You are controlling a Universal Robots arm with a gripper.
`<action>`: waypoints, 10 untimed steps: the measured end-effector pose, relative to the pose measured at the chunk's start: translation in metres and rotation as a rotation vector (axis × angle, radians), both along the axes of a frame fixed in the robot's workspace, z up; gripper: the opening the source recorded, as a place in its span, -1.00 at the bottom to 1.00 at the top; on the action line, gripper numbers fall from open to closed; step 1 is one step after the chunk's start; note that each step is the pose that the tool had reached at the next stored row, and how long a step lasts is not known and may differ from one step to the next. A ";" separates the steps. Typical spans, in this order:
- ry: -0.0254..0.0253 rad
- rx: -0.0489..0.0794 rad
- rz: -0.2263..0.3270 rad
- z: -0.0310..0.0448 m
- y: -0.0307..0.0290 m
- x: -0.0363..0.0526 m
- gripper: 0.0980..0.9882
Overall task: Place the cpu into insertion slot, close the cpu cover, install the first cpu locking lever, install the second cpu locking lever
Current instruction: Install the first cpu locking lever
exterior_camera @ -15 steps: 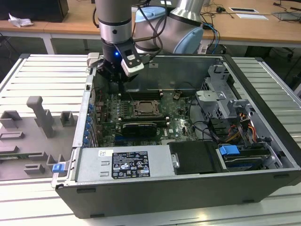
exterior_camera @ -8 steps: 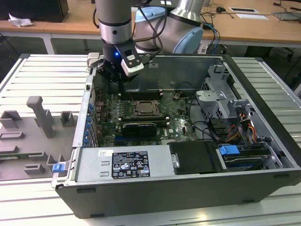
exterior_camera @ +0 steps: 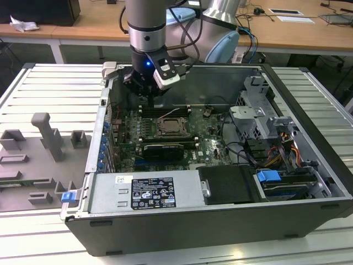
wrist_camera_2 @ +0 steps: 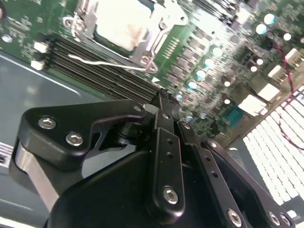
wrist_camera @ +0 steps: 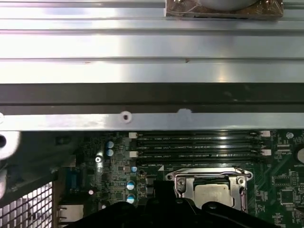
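Evidently seated in the insertion slot (exterior_camera: 171,128), framed by the cpu cover (wrist_camera: 209,177), the cpu (wrist_camera: 213,194) looked light, stiff and fragile, best gripped by its edges. The gripper (wrist_camera_2: 160,100), fingers together and empty, hung just beside it.

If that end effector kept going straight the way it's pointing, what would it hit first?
Probably the green motherboard, by the end of the memory slots, just beside the cpu cover. The end effector points down there, though its height above the board is unclear.
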State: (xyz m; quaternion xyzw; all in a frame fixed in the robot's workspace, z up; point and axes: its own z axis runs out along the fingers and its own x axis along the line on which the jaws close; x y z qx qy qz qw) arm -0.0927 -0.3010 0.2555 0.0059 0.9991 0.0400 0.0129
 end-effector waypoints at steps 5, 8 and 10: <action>0.0000 0.000 0.000 -0.0026 0.0000 0.0149 -0.98; 0.0000 0.000 0.000 -0.0030 0.0000 0.0150 -0.98; -0.0001 0.000 0.000 -0.0033 0.0000 0.0150 -0.98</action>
